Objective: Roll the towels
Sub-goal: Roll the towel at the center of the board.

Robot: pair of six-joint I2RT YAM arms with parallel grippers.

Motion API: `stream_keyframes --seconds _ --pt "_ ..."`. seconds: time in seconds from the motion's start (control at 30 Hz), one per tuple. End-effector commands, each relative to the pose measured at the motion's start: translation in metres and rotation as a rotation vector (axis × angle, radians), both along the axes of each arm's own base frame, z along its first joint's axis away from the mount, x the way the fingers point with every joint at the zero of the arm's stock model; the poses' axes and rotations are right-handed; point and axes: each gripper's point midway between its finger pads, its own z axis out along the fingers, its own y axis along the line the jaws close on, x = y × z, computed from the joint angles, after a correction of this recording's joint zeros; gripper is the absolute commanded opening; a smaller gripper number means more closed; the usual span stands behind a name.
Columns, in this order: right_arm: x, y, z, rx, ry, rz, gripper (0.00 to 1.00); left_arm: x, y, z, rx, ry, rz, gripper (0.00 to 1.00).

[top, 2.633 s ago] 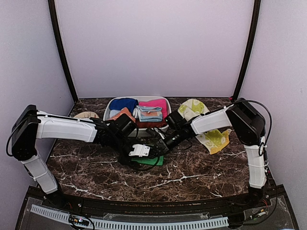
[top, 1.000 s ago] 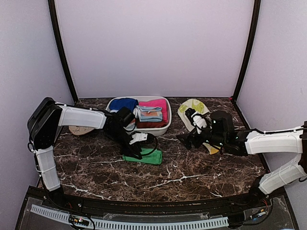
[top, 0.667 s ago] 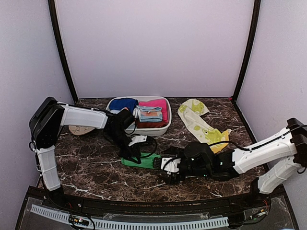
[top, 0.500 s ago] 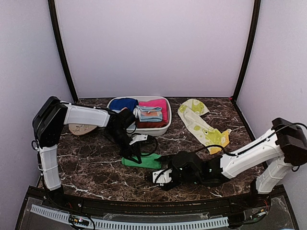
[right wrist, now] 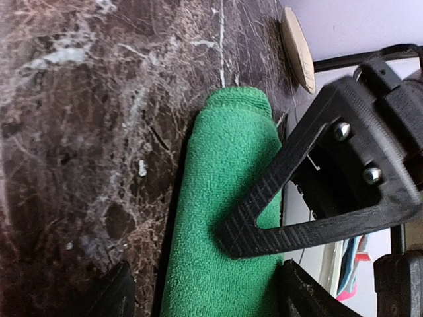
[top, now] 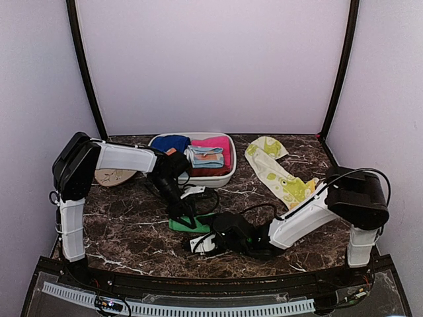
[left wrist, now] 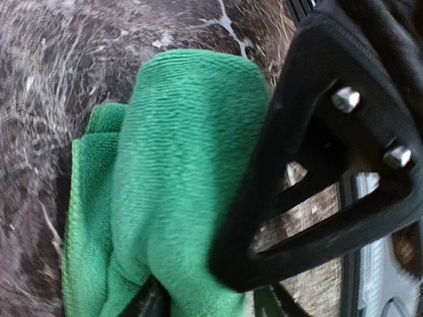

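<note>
The green towel [top: 201, 224] lies as a short roll on the marble table, just in front of the basket. My left gripper [top: 188, 220] reaches down onto it from the back left. In the left wrist view the green towel [left wrist: 178, 165] bunches between the fingertips of the left gripper [left wrist: 208, 305], which is partly open. My right gripper [top: 198, 243] lies low at the roll's near side. It is open, and the green towel [right wrist: 225, 165] runs between the fingers of the right gripper [right wrist: 205, 294]. The cream towel [top: 274, 173] with yellow-green shapes lies flat at the back right.
A white basket [top: 226, 178] holding blue, pink and orange folded cloths stands at the back centre. A flat wooden disc [top: 114, 177] lies at the back left. The right arm stretches low across the front right of the table. A black cable loops beside the green towel.
The right arm swung from beside the cream towel down to the near side of the green towel, its jaws narrowing. The left gripper stayed on the green towel.
</note>
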Motion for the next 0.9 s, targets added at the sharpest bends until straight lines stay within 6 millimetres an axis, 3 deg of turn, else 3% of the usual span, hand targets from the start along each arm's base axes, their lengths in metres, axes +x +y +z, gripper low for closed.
stream_keyframes --seconds 0.0,0.1,0.13,0.27,0.37,0.67,0.87 --pt "0.026 -0.01 -0.015 0.013 0.061 -0.106 0.7 -0.038 0.053 -0.057 0.297 0.126 -0.029 0.54" --pt "0.025 -0.025 -0.035 -0.012 0.182 -0.146 0.67 -0.03 0.052 -0.042 0.202 0.066 0.005 0.8" --pt "0.023 -0.028 -0.04 -0.022 0.218 -0.15 0.65 -0.027 0.053 -0.04 0.184 0.039 0.014 0.84" --pt "0.014 -0.036 -0.062 -0.074 0.395 -0.18 0.59 -0.021 0.059 -0.033 0.156 0.006 0.055 0.85" --pt "0.007 -0.039 -0.076 -0.115 0.543 -0.209 0.57 -0.001 0.071 -0.021 0.124 -0.023 0.142 0.87" --pt "-0.008 -0.047 -0.089 -0.16 0.934 -0.276 0.54 0.026 0.098 0.041 -0.037 -0.219 0.298 0.88" --pt "-0.014 -0.052 -0.099 -0.176 1.128 -0.332 0.39 0.033 0.109 0.056 -0.075 -0.407 0.321 0.88"
